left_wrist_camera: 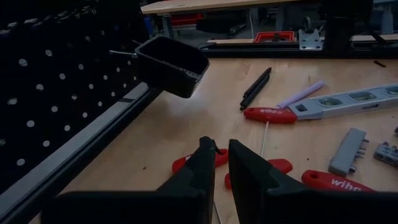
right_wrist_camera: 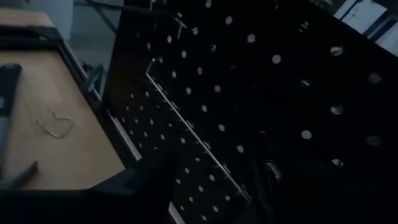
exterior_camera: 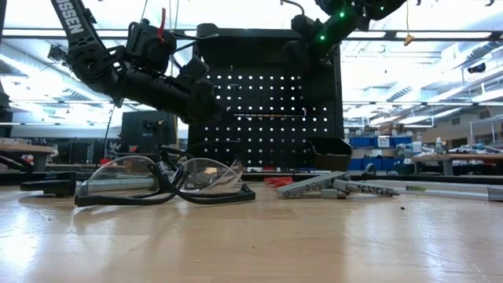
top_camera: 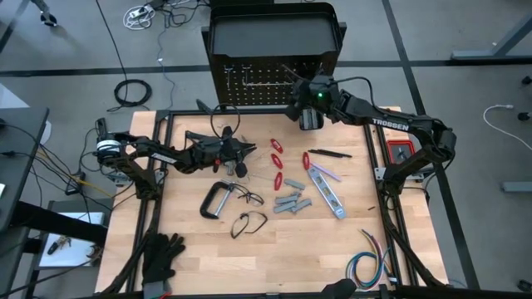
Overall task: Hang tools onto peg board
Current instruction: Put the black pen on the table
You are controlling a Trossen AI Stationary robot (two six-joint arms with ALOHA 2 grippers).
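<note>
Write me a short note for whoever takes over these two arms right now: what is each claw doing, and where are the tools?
Left gripper: nearly shut, empty, low over the red-handled screwdrivers.
Right gripper: raised at the upright black perforated peg board; nothing visibly held.
On the wooden table: black C-clamp, silver flat level, small grey metal pieces.
Done: no hand tool seen hanging.
Left: hang them all.

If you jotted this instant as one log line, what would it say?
right gripper: up against peg board | left gripper: low over red-handled tools, empty | C-clamp: on table
</note>
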